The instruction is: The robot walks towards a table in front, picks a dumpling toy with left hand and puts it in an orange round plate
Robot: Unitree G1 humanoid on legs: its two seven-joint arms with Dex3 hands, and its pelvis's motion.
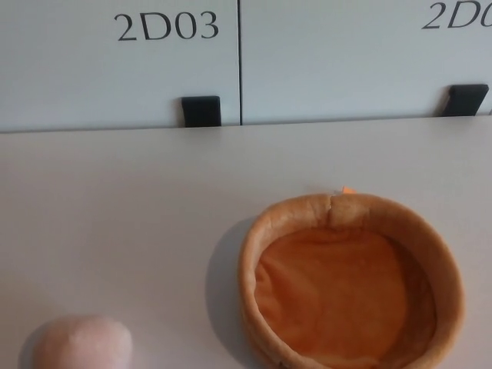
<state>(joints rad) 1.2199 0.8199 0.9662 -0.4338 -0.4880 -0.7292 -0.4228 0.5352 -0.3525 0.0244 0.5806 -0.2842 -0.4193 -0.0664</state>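
Sitting at the near left edge of the view, the dumpling toy [81, 343] is a pale pink, soft, rounded lump, cut off by the bottom of the frame. It rests on the white surface [138, 207], apart from the orange round plate [254, 254] to its right. That plate is plush, with a tan raised rim and a deeper orange cloth floor, and nothing lies inside it; a small orange tab pokes out behind its far rim. Beyond the far edge of the surface stand pale grey panels [323, 61], the left one lettered "2D03", with two black brackets at their base. Neither robot hand shows, so whether either is spread or closed cannot be told.
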